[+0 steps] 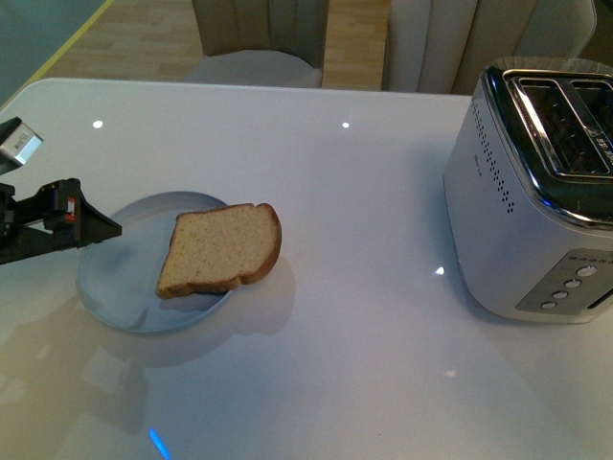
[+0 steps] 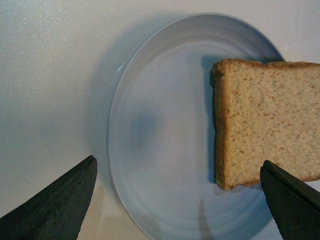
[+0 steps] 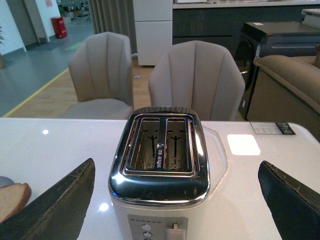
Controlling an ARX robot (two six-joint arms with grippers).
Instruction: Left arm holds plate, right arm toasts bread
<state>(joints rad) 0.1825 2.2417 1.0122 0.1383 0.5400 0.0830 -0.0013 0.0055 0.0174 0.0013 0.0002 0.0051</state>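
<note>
On our white table (image 1: 364,316): round blue-grey plate (image 1: 124,287) bearing brown bread slice (image 1: 222,247); black left gripper (image 2: 177,162) agape at rim, right gripper (image 3: 176,161) agape facing silver toaster (image 3: 159,187). Plate unheld; we judge rim-clamp next.

The light brown wholemeal bread slice (image 1: 222,247) hides part of the round pale blue-grey plate (image 1: 120,287) beneath it. Well right of the plate, the shiny silver two-slot toaster (image 1: 517,220) runs off the front view's edge, its button markings too small to read. The black wedge-fingered left hand (image 1: 101,226) is not touching the plate's rim.
</note>
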